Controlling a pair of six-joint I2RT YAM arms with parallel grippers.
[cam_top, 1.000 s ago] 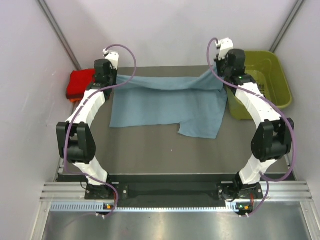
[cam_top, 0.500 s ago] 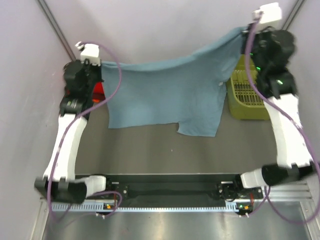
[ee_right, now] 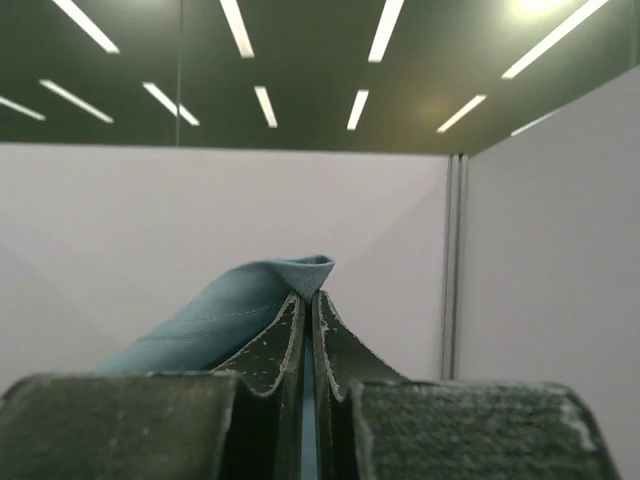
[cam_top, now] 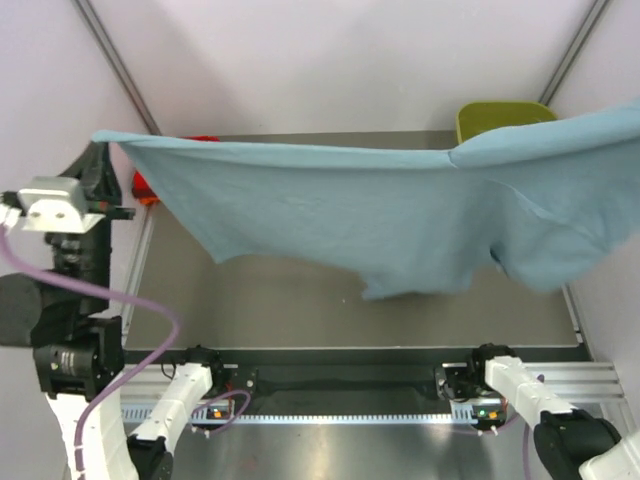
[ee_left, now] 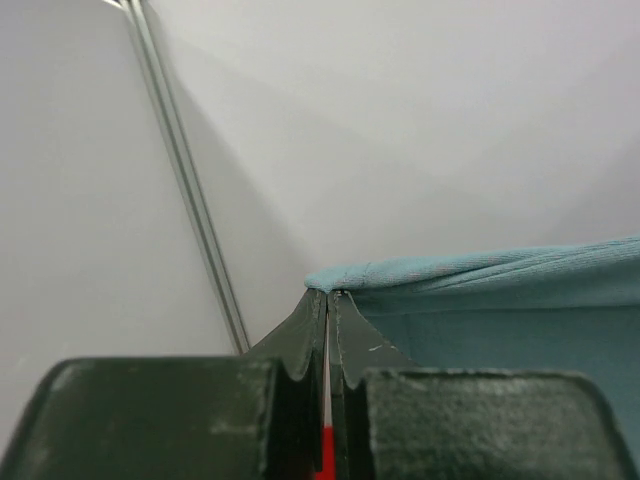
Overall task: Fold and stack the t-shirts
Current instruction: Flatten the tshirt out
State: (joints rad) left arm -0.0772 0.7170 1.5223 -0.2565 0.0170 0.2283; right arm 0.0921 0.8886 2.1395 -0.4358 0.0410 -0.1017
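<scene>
Spreading step: left fingers and right fingers pinch grey-blue t-shirt aloft; next, probably lay it flat on worktop.

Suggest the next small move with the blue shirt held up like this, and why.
Probably lower the left gripper and right gripper together, keeping the spread, to lay the t-shirt flat on the table. Each pinches a corner, and the cloth hangs stretched wide in the air, not yet flat for folding.
</scene>
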